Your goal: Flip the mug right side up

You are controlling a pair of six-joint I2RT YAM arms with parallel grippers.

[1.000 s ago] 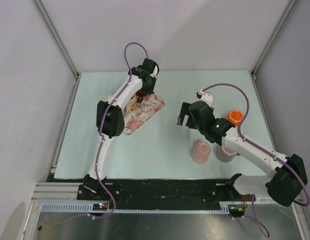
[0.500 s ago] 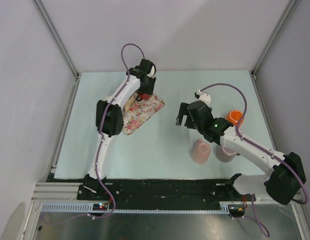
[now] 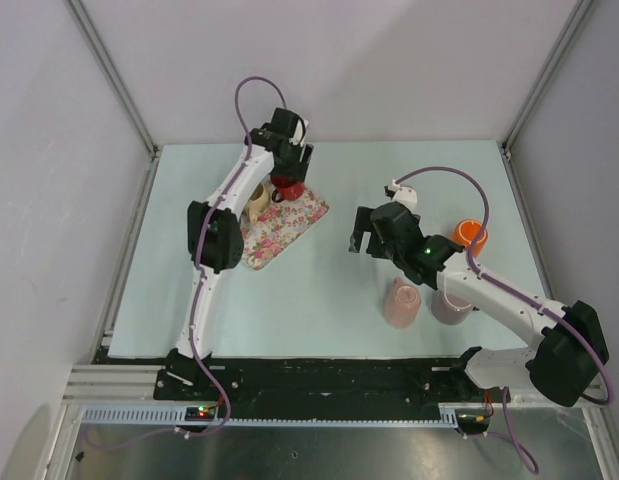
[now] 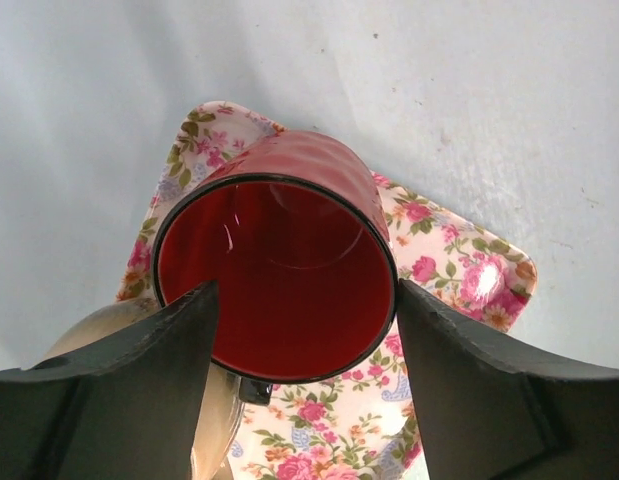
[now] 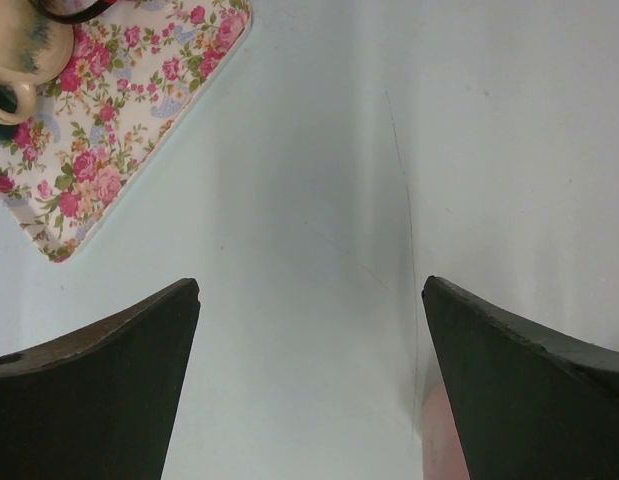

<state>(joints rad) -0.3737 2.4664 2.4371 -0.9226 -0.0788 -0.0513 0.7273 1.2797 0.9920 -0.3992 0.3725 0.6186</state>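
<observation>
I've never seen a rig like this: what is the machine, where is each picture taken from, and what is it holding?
Two robot arms are bolted at the near edge of a table. The wide picture comes from a camera above and behind them; the other two come from a camera on each wrist. The left tool, a two-finger claw, has just let go of a red mug, its opening facing that wrist camera, on a floral tray where a beige mug also sits. The right tool hangs open over bare table, holding nothing. An orange cup and a pink cup stand beside that arm.
</observation>
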